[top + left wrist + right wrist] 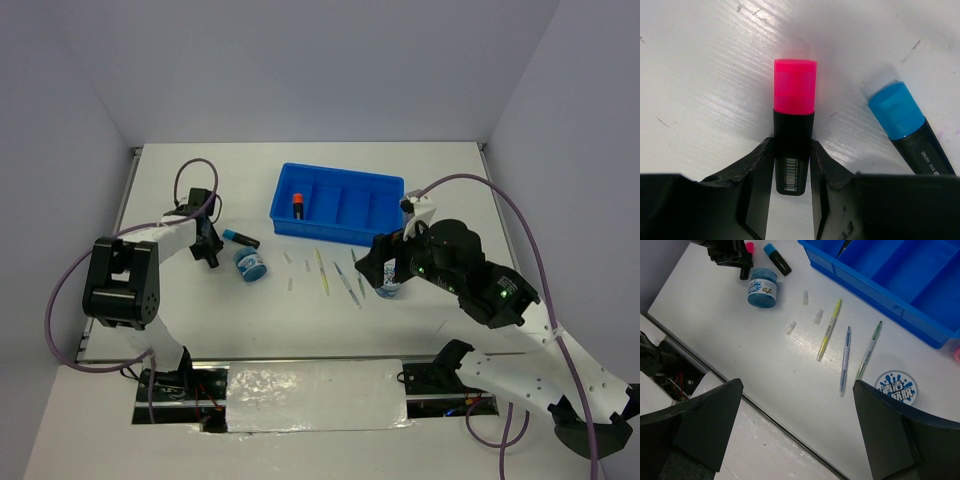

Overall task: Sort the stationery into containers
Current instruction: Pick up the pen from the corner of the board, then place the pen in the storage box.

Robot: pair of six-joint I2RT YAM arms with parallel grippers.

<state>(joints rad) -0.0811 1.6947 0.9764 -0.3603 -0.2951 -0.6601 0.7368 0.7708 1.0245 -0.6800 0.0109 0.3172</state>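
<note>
My left gripper is shut on the black body of the pink-capped highlighter, low over the table at the left. The blue-capped highlighter lies just to its right. A blue-white jar sits near them. My right gripper is wide open and empty, hovering above the table over the second jar. Three thin pens lie side by side. The blue tray at the back holds an orange-capped highlighter.
Three small clear pen caps lie between the jar and the pens. A pink item shows at the right edge beside the tray. The table's front edge runs below my right gripper.
</note>
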